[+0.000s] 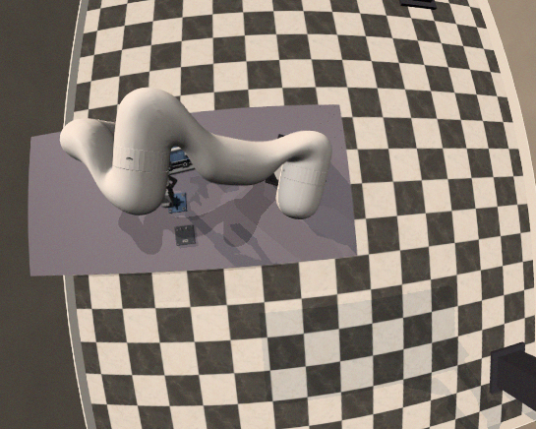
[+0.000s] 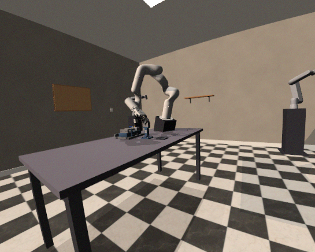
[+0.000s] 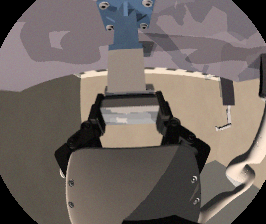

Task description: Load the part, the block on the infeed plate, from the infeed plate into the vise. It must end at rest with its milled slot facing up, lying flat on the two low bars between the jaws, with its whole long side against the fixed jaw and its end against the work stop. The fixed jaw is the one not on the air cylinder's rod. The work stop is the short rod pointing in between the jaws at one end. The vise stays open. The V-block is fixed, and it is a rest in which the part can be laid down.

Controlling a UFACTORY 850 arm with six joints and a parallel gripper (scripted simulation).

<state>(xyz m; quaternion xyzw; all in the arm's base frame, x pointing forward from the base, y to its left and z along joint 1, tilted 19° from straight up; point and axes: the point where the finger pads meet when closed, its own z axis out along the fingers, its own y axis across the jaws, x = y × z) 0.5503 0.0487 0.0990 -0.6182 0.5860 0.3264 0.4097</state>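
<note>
The tool (image 3: 132,117) grips the block (image 3: 127,72) at mid-frame, above the blue V-block (image 3: 125,24). Lowered off-centre, I reckon the block could catch the V's edge and twist in the grip.

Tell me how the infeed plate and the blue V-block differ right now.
The infeed plate is dark and lies flat on the table; the blue V-block stands up from its base, as the exterior view shows. Nothing lies on the plate, since the gripper is shut on the part; the V-block sits right below that held part. The plate lies away from the arm; the V-block is partly under it. Both rest on the same grey table.
</note>
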